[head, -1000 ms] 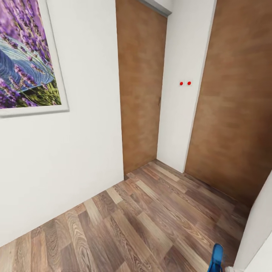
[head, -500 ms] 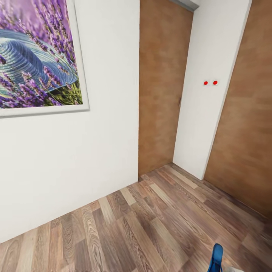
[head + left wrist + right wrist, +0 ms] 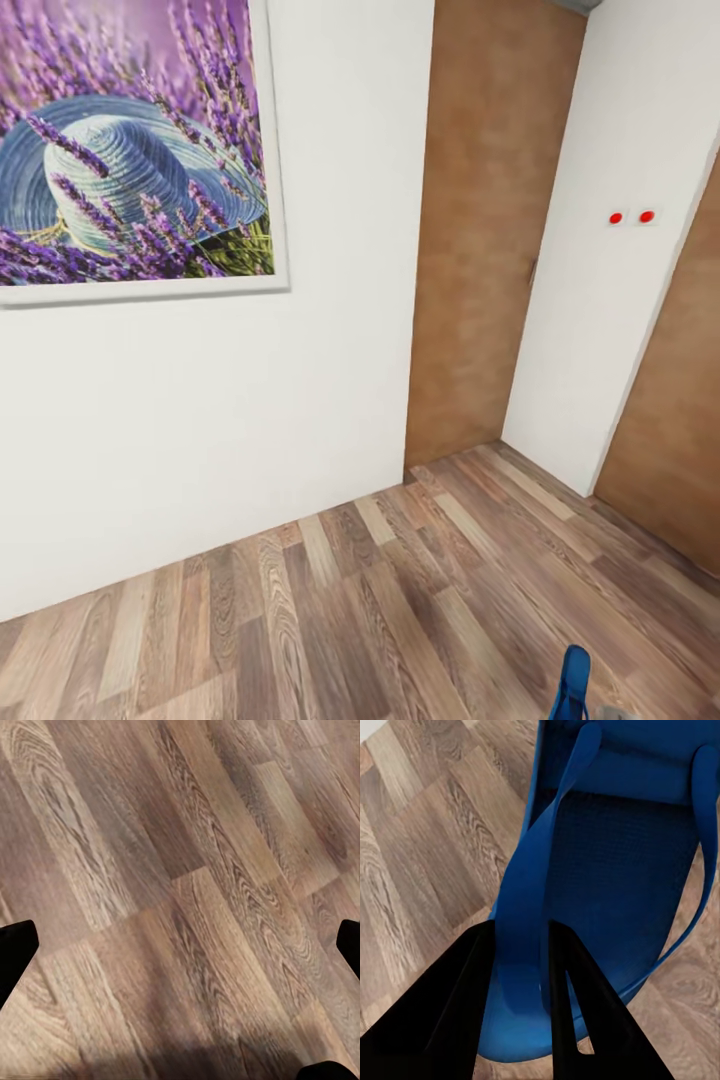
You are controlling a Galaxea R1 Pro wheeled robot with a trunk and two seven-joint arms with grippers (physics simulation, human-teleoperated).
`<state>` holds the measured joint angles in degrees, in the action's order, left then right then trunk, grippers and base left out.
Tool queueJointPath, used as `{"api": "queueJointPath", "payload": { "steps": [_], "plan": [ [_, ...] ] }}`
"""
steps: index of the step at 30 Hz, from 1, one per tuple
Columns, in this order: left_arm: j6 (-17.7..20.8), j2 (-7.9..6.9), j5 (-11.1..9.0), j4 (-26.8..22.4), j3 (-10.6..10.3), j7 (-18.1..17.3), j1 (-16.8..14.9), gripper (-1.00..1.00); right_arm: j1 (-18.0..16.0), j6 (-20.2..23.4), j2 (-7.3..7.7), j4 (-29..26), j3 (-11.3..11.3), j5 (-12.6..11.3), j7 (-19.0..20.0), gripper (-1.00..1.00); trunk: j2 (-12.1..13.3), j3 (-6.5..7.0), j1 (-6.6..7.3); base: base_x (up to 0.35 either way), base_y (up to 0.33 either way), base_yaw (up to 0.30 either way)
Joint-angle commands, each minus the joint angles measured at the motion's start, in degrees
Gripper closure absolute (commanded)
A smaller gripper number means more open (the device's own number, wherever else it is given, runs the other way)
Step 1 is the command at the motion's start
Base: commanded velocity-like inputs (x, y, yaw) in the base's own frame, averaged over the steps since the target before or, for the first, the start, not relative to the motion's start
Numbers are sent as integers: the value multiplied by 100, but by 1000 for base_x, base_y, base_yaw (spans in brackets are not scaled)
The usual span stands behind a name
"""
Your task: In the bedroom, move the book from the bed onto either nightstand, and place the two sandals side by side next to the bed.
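While the right hand (image 3: 521,945) stays pinched on the blue sandal (image 3: 607,870) above the floor (image 3: 350,600), and the left hand (image 3: 180,952) hangs wide and empty, carry steadily, avoiding the wall (image 3: 200,420).

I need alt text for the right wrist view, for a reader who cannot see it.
The right pincer, its two black fingers closed on the strap of a bright blue sandal, holds it above a wood-plank floor.
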<state>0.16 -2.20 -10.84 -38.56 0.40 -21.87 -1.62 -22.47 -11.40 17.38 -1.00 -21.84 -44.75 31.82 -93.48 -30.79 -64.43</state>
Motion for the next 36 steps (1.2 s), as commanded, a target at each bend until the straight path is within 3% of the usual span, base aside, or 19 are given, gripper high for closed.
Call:
{"api": "queueJointPath", "payload": {
  "steps": [1,9,36],
  "plan": [
    [2,0,-38,6,4,-28,-5,-100,-3,-20,2,3,-39,-51,26,100,-3,-6,-1,177,0,291],
    [1,0,-36,6,4,-28,-5,-100,-3,-20,2,3,-39,-51,26,100,-3,-6,-1,211,0,291],
    [1,0,-40,6,10,-26,-5,-100,-3,-20,-7,3,-39,-51,23,100,-3,-6,-1,35,0,291]
  ]
}}
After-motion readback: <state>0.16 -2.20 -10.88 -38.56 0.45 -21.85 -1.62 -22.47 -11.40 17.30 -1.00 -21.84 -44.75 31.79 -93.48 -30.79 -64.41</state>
